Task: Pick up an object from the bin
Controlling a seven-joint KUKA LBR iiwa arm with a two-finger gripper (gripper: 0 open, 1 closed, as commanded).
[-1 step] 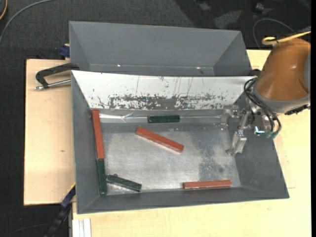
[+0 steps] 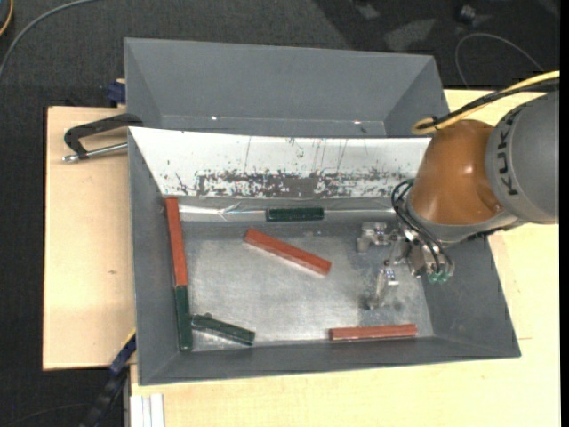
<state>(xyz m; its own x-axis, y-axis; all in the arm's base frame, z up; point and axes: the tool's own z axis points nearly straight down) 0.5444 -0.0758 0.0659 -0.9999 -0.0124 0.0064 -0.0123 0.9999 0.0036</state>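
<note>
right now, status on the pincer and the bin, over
Pincer low at the bin's right side, over bare floor. Nearest: red stick along the near wall. Another red stick mid-bin, to the left. Nothing in the way.

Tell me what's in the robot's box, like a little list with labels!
bin: grey metal
gripper: over the bin's right side
nearest thing: front red stick, flat by the front wall
middle red stick: slanted on the floor
left red stick: along the left wall
back green stick: by the back wall
corner green stick: along the left wall, front end
front green stick: beside it
</note>
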